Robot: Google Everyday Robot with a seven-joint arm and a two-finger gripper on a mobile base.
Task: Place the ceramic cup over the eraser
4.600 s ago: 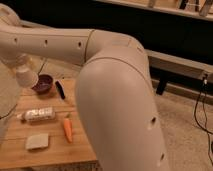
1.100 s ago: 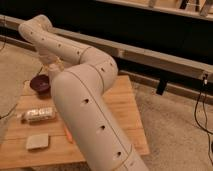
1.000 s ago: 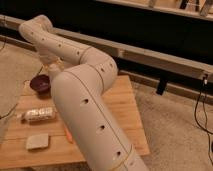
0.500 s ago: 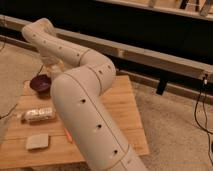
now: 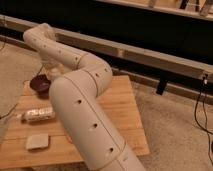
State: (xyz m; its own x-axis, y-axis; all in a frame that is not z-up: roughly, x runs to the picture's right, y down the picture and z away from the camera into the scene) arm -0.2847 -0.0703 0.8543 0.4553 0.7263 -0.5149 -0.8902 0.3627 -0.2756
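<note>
Ceramic cup: we cannot find it in this view. No white rim or tapering side shows on the counter [image 5: 125, 112], so we cannot tell where it stands or whether anything is carrying it.

On the lying bottle [image 5: 39, 115] a light band may be a label, but it is too blurred for us to read.

We count one arm [image 5: 82, 112], pale and bulky with small dark holes along its links. It rises from the bottom of the view, bends at an elbow above the counter and folds back down toward the far left corner. We count one hand, hidden behind the arm's thick link just right of the bowl. Its fingers are pressed together, and we cannot tell whether they pinch anything.

On the wooden counter we count four things in sight:
- One dark maroon bowl [image 5: 40, 83] sits at the far left corner, partly covered by the arm.
- The one clear bottle lies on its side nearer us.
- One pale flat block [image 5: 37, 142] lies nearest, apart from the bottle.
- One orange carrot shows a bit beside the arm.

One dark cable [image 5: 202, 107] hangs at the right over the carpeted floor [image 5: 170, 130].
</note>
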